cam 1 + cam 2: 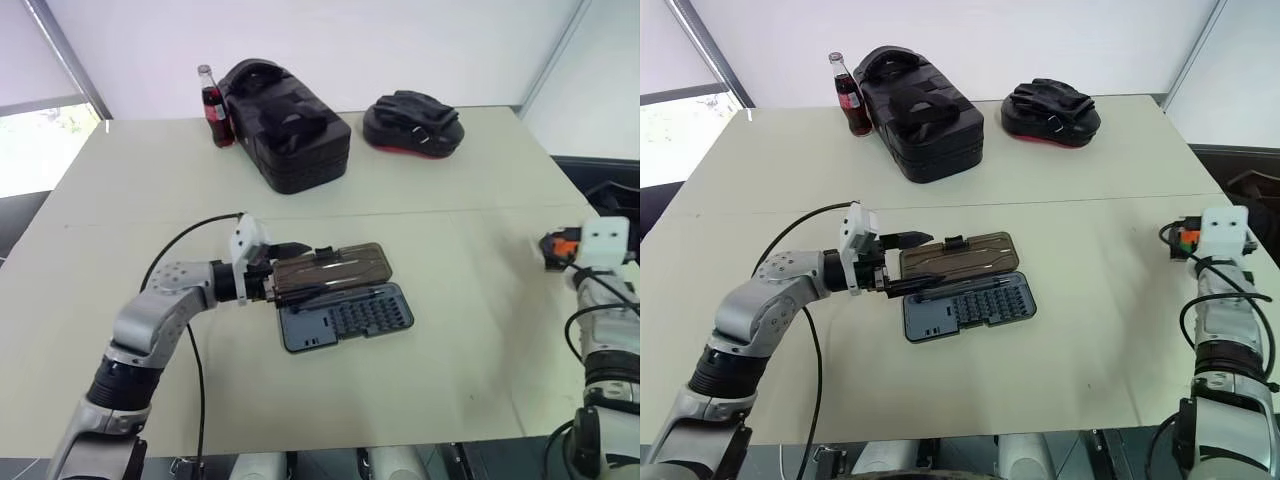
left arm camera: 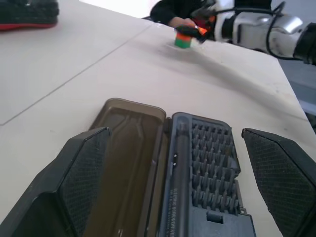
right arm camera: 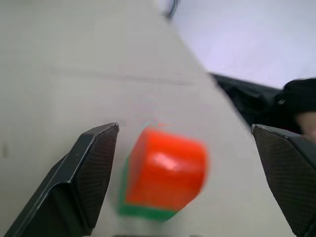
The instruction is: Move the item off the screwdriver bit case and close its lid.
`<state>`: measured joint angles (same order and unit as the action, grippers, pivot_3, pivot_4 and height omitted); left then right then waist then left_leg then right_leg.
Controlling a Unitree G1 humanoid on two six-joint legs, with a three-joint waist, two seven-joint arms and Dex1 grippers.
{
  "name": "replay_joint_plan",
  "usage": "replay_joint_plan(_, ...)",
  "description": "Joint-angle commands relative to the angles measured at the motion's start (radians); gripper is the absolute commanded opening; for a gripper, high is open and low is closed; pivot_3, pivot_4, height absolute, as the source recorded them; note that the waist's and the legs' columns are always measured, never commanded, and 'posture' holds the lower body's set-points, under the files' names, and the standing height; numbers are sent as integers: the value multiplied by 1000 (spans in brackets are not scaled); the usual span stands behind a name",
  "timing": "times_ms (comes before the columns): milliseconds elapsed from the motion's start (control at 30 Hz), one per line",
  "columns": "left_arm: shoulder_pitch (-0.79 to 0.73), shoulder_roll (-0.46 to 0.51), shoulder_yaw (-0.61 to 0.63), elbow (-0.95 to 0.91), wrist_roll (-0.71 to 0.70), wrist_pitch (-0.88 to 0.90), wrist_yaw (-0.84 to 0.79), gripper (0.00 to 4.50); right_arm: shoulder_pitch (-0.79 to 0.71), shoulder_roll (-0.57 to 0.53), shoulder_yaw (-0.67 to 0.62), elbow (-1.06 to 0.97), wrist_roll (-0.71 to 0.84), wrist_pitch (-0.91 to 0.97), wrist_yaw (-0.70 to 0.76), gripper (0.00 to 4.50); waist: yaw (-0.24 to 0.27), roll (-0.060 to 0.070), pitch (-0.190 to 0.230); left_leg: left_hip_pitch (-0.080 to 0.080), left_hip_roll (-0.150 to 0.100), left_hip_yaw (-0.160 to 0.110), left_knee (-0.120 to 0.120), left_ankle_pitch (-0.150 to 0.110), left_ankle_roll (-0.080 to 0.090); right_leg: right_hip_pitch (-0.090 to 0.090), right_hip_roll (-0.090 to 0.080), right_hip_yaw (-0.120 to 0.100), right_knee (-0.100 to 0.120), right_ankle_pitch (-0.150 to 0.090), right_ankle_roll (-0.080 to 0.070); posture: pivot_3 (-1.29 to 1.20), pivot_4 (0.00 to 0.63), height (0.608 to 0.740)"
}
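Left hand (image 2: 177, 177) released; case (image 1: 345, 318) long axis left-right; right hand (image 3: 185, 173) released.

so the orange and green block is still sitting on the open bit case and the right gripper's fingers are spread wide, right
Not quite. The orange and green block is off the bit case; it sits on the table near the right edge, between the spread fingers of the right gripper. The left wrist view shows this. The case is open, as you said.
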<state>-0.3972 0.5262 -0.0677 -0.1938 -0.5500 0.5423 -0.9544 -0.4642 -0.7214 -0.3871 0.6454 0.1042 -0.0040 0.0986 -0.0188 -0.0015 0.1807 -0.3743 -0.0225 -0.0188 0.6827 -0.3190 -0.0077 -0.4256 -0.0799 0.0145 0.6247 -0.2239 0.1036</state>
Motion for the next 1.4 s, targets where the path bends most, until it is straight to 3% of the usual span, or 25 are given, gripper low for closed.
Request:
replay_joint_plan(33,-1,10,66,-10,-37,17,16,4500,-10,-66,-80,-170,31,1,-14,4467,0,0,0,0,0,0,0,0,0,0,0,0,0,0,0,0,150,740)
replay_joint_plan(200,23,30,101,-14,-46,35,29,4500,-105,-86,-78,-347,127,72,80,4467,-7,0,0,1,0,1,0,0,0,0,0,0,1,0,0,0,150,740)
replay_joint_plan(367,74,45,108,-38,-24,24,49,4500,-187,-10,68,-523,267,247,294,4467,-21,0,0,2,2,0,0,0,0,0,1,0,2,0,0,0,150,740)
replay_joint_plan(467,97,46,109,-28,20,-18,80,4500,-159,12,165,-634,363,398,441,4467,-16,0,0,1,2,-1,0,0,0,0,1,0,3,0,0,0,150,740)
replay_joint_plan(633,86,39,88,63,95,-97,91,4500,22,-116,312,-888,550,705,738,4467,25,0,0,-1,1,-3,0,-1,1,-1,0,-2,0,0,0,0,150,740)
replay_joint_plan(933,-136,33,23,419,204,-248,-44,4500,77,-223,288,-951,586,814,845,4467,30,-1,0,-2,0,-2,1,-1,2,1,-1,-2,-6,0,0,0,150,740)
replay_joint_plan(1267,-512,-79,-49,1073,357,-465,-206,4500,63,-158,258,-1059,636,882,750,4467,28,-1,1,-3,-3,-2,1,-1,2,1,0,-4,-6,1,3,0,150,740)
replay_joint_plan(1400,-595,-107,-75,1231,420,-551,-282,4500,91,-162,235,-1157,696,954,706,4467,30,-2,1,-7,-3,-2,1,-1,2,-2,0,-4,-6,2,3,0,150,740)
